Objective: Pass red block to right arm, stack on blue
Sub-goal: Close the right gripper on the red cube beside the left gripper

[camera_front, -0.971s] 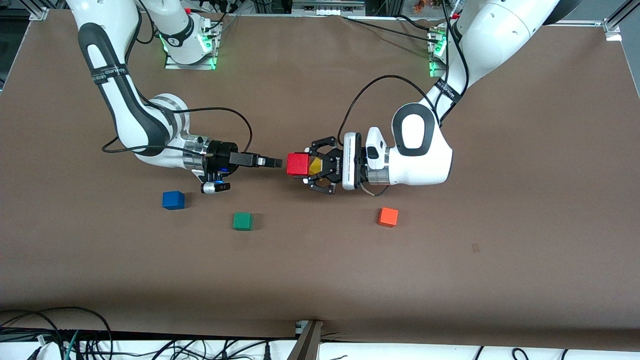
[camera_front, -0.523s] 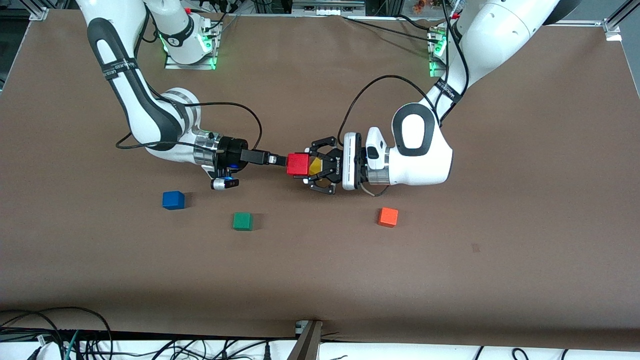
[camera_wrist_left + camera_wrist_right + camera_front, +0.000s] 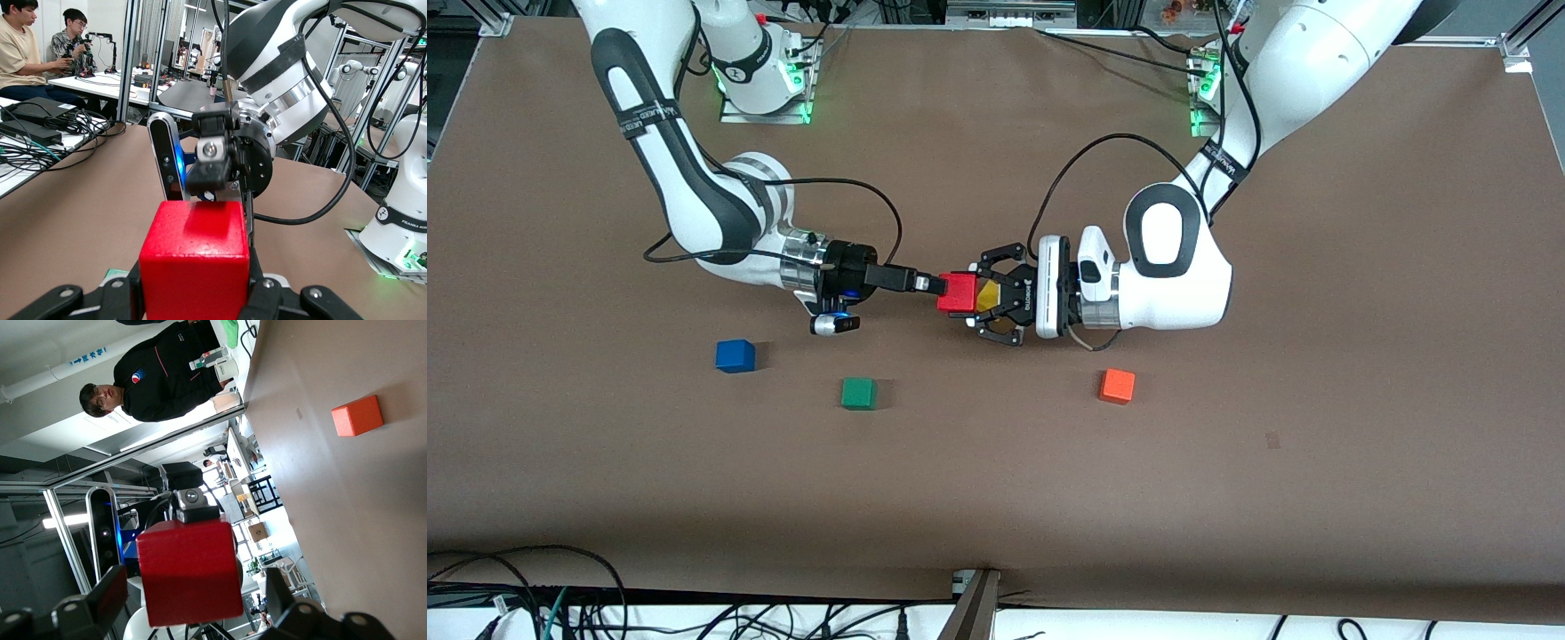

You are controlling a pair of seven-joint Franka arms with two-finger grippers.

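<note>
My left gripper point(image 3: 971, 295) is shut on the red block point(image 3: 958, 292) and holds it level above the middle of the table. In the left wrist view the block point(image 3: 195, 267) sits clamped between the black fingers. My right gripper point(image 3: 934, 284) has come up against the block from the right arm's end. In the right wrist view its jaws stand apart, one on each side of the block point(image 3: 189, 570), with a gap on both sides. The blue cube point(image 3: 735, 356) rests on the table below the right wrist, nearer to the front camera.
A green cube point(image 3: 858, 393) lies beside the blue one, toward the table's middle. An orange cube point(image 3: 1117, 386) lies toward the left arm's end and shows in the right wrist view point(image 3: 357, 415). Cables run along the table's front edge.
My right gripper has moved toward the left arm's end until its fingers reach the red block. The left gripper and the block have not moved.
</note>
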